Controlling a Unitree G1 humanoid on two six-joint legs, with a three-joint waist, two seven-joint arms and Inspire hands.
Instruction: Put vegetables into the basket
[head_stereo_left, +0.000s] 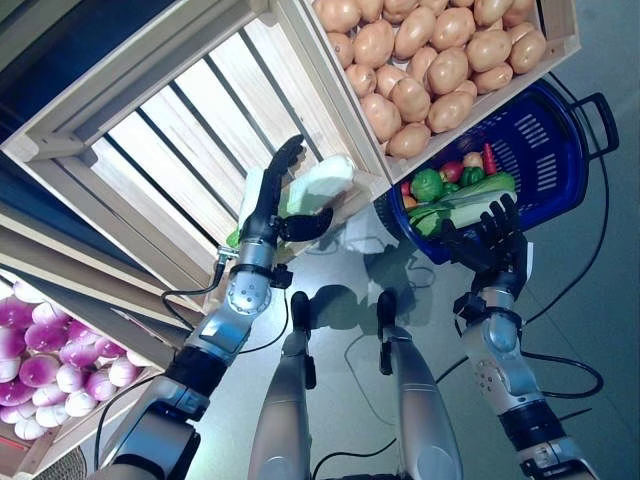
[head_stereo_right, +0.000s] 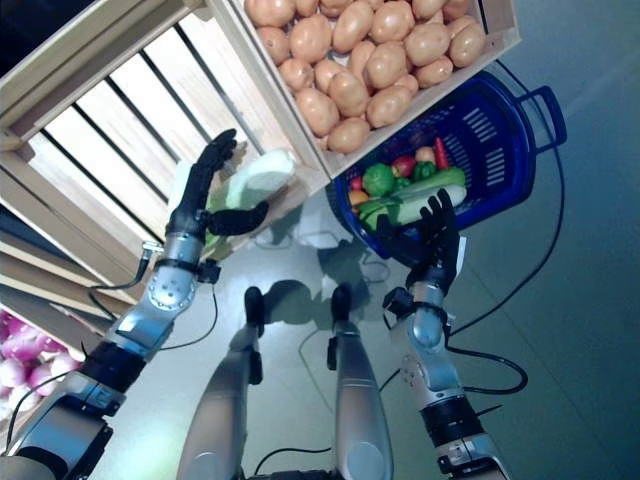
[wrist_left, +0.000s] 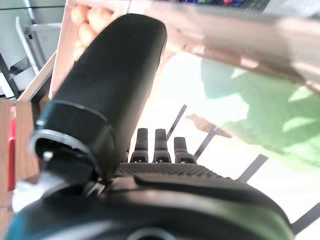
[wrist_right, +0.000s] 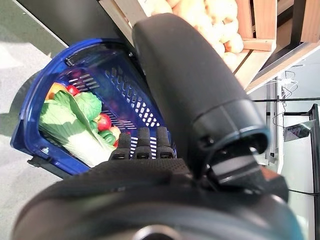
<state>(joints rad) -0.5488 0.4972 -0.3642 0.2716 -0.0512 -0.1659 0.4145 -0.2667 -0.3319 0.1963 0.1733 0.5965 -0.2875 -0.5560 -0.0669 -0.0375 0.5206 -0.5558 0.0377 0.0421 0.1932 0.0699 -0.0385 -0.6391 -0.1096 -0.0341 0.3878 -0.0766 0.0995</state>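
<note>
1. The left hand (head_stereo_left: 268, 215) is open beside a pale cabbage (head_stereo_left: 318, 185), with the fingers reaching up along its 9 o'clock side and the thumb standing out across its lower end; the cabbage's green leafy end is showing beside the hand in the left wrist view.
2. The cabbage is lying just inside the front edge of the slatted crate (head_stereo_left: 150, 150), which is otherwise showing only bare boards, and its long axis is running from about 7 o'clock to 1 o'clock in the left eye view.
3. The blue basket (head_stereo_left: 560, 150) is lying at roughly 3 o'clock from the cabbage, well apart from it and partly tucked under the potato crate (head_stereo_left: 550, 55), whose corner is jutting between the two.
4. The right hand (head_stereo_left: 490, 245) is resting open against the basket's near rim, fingers straight and spread, curled round nothing; it is the nearer hand to the basket, while neither hand is carrying a load.
5. Count: one cabbage in the crate; one basket, with a second cabbage-like green-and-white vegetable (head_stereo_left: 470, 200) lying across it, one green pepper (head_stereo_left: 427, 185), and several small red and orange pieces too crowded to number.
6. The potatoes are many, heaped past counting, and a bin of purple-white turnips (head_stereo_left: 40, 370) is sitting at 8 o'clock.
7. Judging from this, the coming move is calling for a grip on the cabbage, then a sideways carry toward 3 o'clock, keeping below the potato crate's corner.
</note>
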